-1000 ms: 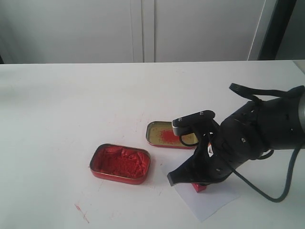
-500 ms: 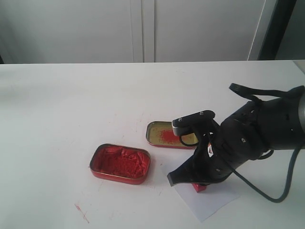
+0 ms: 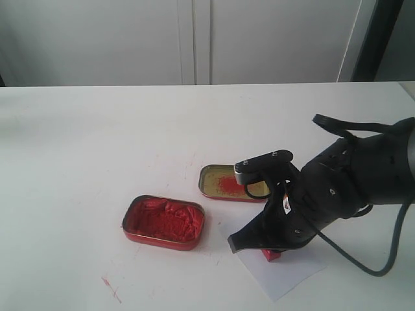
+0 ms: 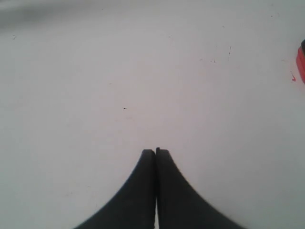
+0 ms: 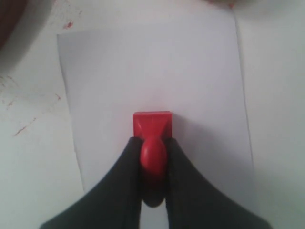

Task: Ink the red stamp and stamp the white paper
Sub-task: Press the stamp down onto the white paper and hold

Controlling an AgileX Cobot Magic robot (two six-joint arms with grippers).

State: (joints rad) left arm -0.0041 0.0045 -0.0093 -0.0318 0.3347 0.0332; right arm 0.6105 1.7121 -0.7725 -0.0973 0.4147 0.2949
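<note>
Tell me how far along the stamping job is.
Done: the red stamp is picked up and away from the ink tin; whether its face got inked is hidden. In hand: the right gripper holds it base-down on the white paper. Still to do: lifting off; no print shows yet.
</note>
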